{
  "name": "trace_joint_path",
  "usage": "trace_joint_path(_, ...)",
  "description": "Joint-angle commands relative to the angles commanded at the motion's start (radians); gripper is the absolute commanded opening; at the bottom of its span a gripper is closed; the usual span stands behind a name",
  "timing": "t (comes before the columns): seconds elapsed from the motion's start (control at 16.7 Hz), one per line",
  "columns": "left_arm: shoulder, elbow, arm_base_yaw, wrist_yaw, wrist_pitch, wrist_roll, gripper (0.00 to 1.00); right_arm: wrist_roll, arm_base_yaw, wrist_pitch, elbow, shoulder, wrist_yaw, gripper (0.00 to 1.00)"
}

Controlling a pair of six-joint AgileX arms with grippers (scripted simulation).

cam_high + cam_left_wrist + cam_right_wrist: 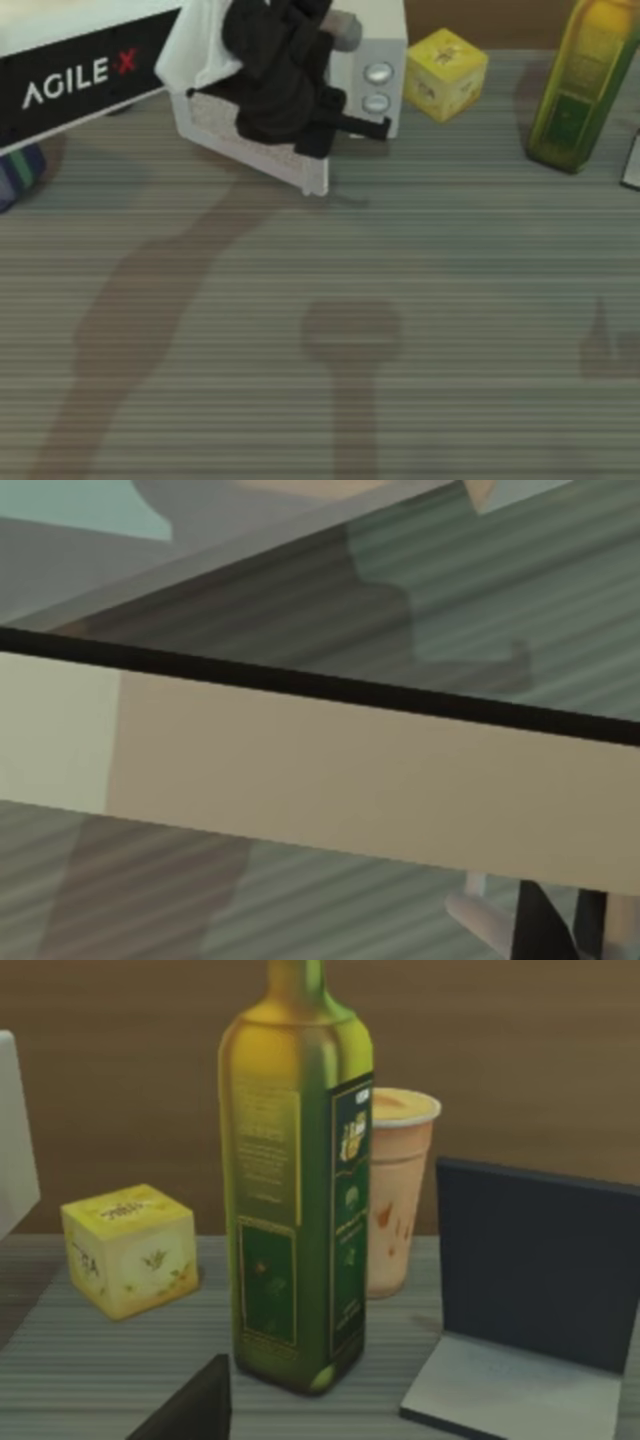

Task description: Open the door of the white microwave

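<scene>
Striped table (420, 300): far left, white microwave (385, 30) door (260, 152) stands ajar; left gripper (375, 125) apparently against it, grip indiscernible.

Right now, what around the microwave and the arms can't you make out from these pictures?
- Left claw: in the top view the black arm covers it at the door, so its grip can't be judged.
- Microwave inside: hidden by that arm in the top view.
- Left wrist view: only a pale band edged with a dark line; I can't tell which part it is.
- Right claw: outside the top view.
- Bottle: top cut off by the right wrist view's edge.
</scene>
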Motion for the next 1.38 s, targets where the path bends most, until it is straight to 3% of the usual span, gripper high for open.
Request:
trace_joint_path(0.9, 0.000, 0.000, 0.000, 0.000, 0.000, 0.000, 0.00, 0.000, 0.000, 0.000, 0.000, 0.000, 0.000, 1.00)
trace_joint_path(1.38, -0.075, -0.108, 0.031, 0.070, 0.037, 0.122, 0.00, 0.000, 0.000, 0.000, 0.000, 0.000, 0.000, 1.00)
